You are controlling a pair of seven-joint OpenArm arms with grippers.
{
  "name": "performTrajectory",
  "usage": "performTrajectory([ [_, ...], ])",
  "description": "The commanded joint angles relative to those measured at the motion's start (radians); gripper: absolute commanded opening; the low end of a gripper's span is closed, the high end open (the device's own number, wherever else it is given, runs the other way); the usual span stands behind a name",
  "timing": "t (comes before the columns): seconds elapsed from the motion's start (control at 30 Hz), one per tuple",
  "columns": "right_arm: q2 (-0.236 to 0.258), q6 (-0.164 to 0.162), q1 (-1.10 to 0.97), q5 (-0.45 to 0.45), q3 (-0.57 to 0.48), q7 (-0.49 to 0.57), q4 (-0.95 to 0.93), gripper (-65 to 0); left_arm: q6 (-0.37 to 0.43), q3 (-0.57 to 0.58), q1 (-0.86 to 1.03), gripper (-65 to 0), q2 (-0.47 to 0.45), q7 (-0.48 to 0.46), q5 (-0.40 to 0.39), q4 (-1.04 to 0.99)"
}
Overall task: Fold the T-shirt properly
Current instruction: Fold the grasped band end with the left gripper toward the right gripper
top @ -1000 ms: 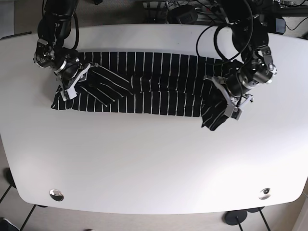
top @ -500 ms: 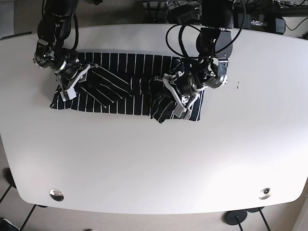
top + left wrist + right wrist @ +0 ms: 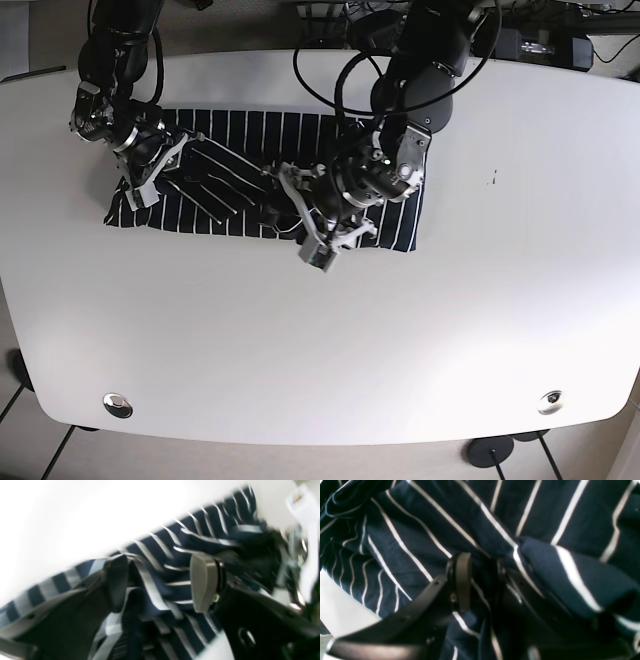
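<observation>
The T-shirt (image 3: pixel 260 180), dark navy with thin white stripes, lay as a long band across the upper middle of the white surface (image 3: pixel 320 340) in the base view, running from the upper left toward the centre.

**Left gripper.** The left gripper (image 3: pixel 157 583) sat at the centre of the base view, over the lower edge of the band. In the left wrist view its jaws stood apart, with bunched striped cloth lying between the two pads. The view was blurred, so it could not be told whether either pad pressed on the cloth.

**Right gripper.** The right gripper (image 3: pixel 482 580) sat at the upper-left end of the band. In the right wrist view its jaws stood close together with a ridge of fabric pinched between them; it appeared clamped on the T-shirt.

**Handling properties (judged).**
- The cloth was probably light and wholly limp: it draped, creased and bunched wherever it was gathered.
- It would not hold a shape by itself; a lifted part would sag and trail.
- Layers would likely slide over one another, so a carried flap could shift out of line.
- It was not fragile; a firm pinch should do no harm.

**Where to take hold (judged).**
- Pinch at an edge or a fold corner, through all layers there.
- Avoid a grip in the middle of a panel, which would only raise a peak.
</observation>
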Motion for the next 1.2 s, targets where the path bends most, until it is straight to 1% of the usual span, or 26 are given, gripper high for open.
performTrajectory([
  [0.03, 0.01, -0.001, 0.004, -0.011, 0.005, -0.012, 0.01, -52.0, -0.063, -0.087, 0.021, -28.5, -0.03, -0.012, 0.004, 0.046],
  [0.1, 0.01, -0.001, 0.007, -0.011, 0.005, -0.012, 0.01, -52.0, -0.101, -0.164, 0.067, -29.2, -0.047, -0.012, 0.004, 0.07],
  [0.13, 0.01, -0.001, 0.012, -0.011, 0.006, -0.012, 0.01, -52.0, -0.114, -0.197, 0.087, -32.4, -0.053, -0.012, 0.004, 0.078],
  [0.2, 0.01, -0.001, 0.012, -0.011, 0.006, -0.012, 0.01, -52.0, -0.134, -0.234, 0.108, -42.6, -0.062, -0.012, 0.007, 0.073],
  [0.27, 0.01, -0.001, 0.012, 0.008, 0.006, -0.012, 0.01, -52.0, -0.144, -0.234, 0.124, -53.6, -0.085, -0.011, 0.007, 0.072],
  [0.3, 0.012, -0.001, 0.012, 0.023, 0.006, -0.012, 0.01, -52.0, -0.144, -0.234, 0.137, -57.9, -0.088, -0.011, 0.007, 0.072],
  [0.33, 0.013, -0.001, 0.012, 0.035, 0.006, -0.012, 0.01, -52.0, -0.144, -0.234, 0.147, -60.4, -0.09, -0.011, 0.01, 0.072],
  [0.43, 0.015, -0.001, 0.012, 0.049, 0.006, -0.012, 0.01, -52.0, -0.144, -0.207, 0.162, -61.2, -0.093, -0.009, 0.009, 0.072],
  [0.5, 0.018, -0.001, 0.012, 0.051, 0.003, -0.012, 0.01, -52.0, -0.144, -0.128, 0.167, -61.4, -0.094, -0.007, 0.006, 0.073],
  [0.6, 0.019, -0.002, 0.012, 0.051, 0.003, -0.012, 0.01, -52.0, -0.144, 0.066, 0.157, -61.4, -0.088, -0.012, 0.006, 0.072],
  [0.7, 0.019, -0.002, 0.012, 0.051, 0.003, -0.012, 0.01, -52.0, -0.146, 0.191, 0.098, -61.4, -0.079, -0.015, 0.004, 0.027],
  [0.73, 0.019, -0.002, 0.012, 0.051, 0.003, -0.012, 0.01, -52.0, -0.146, 0.243, 0.068, -61.4, -0.061, -0.035, 0.004, -0.005],
  [0.77, 0.019, -0.002, 0.012, 0.051, 0.003, -0.012, 0.01, -52.0, -0.146, 0.272, 0.05, -61.4, -0.055, -0.063, 0.004, -0.022],
  [0.83, 0.019, -0.002, 0.012, 0.051, 0.006, -0.012, 0.012, -52.0, -0.146, 0.271, 0.044, -61.4, -0.055, -0.077, 0.003, 0.02],
  [0.93, 0.019, -0.002, 0.023, 0.052, 0.008, -0.012, 0.012, -52.0, -0.146, 0.209, 0.048, -61.4, -0.061, -0.077, 0.003, 0.098],
  [0.97, 0.019, -0.002, 0.029, 0.052, 0.008, -0.012, 0.012, -52.0, -0.146, 0.183, 0.053, -61.4, -0.081, -0.077, 0.003, 0.101],
  [1.0, 0.019, -0.002, 0.029, 0.052, 0.008, -0.012, 0.012, -52.0, -0.146, 0.142, 0.071, -61.4, -0.114, -0.078, 0.003, 0.101],
  [1.03, 0.019, -0.002, 0.032, 0.052, 0.008, -0.012, 0.012, -52.0, -0.146, 0.112, 0.078, -61.4, -0.125, -0.078, 0.003, 0.099],
  [1.13, 0.019, -0.002, 0.034, 0.052, 0.009, -0.012, 0.012, -52.0, -0.146, -0.007, 0.085, -61.4, -0.133, -0.078, 0.01, 0.052],
  [1.2, 0.019, -0.002, 0.034, 0.052, 0.009, -0.012, 0.012, -52.0, -0.146, -0.026, 0.076, -61.4, -0.133, -0.078, 0.012, -0.005],
])
